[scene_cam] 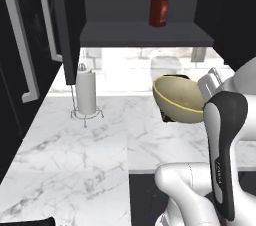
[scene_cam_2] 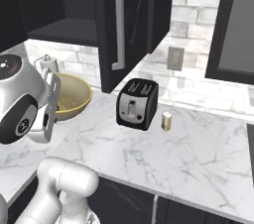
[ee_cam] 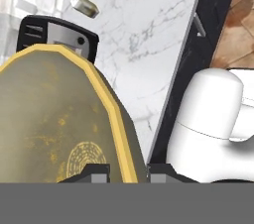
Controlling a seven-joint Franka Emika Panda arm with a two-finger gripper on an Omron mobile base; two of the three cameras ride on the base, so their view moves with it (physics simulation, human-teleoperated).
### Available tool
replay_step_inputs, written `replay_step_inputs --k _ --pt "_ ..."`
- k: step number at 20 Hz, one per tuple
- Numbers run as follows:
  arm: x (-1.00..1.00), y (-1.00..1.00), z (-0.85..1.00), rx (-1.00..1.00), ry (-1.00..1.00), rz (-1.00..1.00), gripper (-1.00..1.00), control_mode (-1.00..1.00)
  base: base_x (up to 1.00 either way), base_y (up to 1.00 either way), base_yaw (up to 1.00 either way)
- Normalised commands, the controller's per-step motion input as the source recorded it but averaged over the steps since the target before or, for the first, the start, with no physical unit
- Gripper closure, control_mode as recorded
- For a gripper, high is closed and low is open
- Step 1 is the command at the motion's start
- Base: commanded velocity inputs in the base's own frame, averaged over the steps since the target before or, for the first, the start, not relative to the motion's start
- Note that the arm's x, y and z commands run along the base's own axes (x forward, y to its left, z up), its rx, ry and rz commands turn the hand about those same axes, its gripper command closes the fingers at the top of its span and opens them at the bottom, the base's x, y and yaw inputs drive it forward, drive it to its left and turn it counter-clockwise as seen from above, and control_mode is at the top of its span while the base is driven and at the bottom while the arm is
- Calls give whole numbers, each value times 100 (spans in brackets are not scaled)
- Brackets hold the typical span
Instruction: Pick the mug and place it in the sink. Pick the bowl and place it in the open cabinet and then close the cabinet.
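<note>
1. One open cabinet [scene_cam: 145, 32] hangs above the marble counter [scene_cam: 75, 145]; its door [scene_cam_2: 121, 25] stands swung out, and on its shelf sits a single red jar [scene_cam: 159, 7].
2. Left on the counter below stands a paper towel holder [scene_cam: 86, 92], upright.
3. The bowl [scene_cam: 179, 100] is lifted off the counter, tipped on edge beneath the shelf, its pale hollow holding nothing.
4. The gripper [ee_cam: 128, 171] pinches the bowl's yellow rim between nearly closed fingers [ee_cam: 96, 172], as the hand view shows.
5. Right of the bowl a black toaster [scene_cam_2: 137, 104] rests on the counter, a small brass-coloured cylinder [scene_cam_2: 167, 121] just beside it.
</note>
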Motion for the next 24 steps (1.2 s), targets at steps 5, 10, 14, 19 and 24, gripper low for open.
replay_step_inputs --k 5,10,14,19,24 --pt "0 0 0 0 0 0 100 100 100 100 -5" --pt "0 0 0 0 0 0 100 100 63 99 -16" --pt "0 0 0 0 0 0 100 100 47 84 -21" --pt "0 0 0 0 0 0 100 100 45 79 -17" --pt "0 0 0 0 0 0 100 100 26 69 -17"
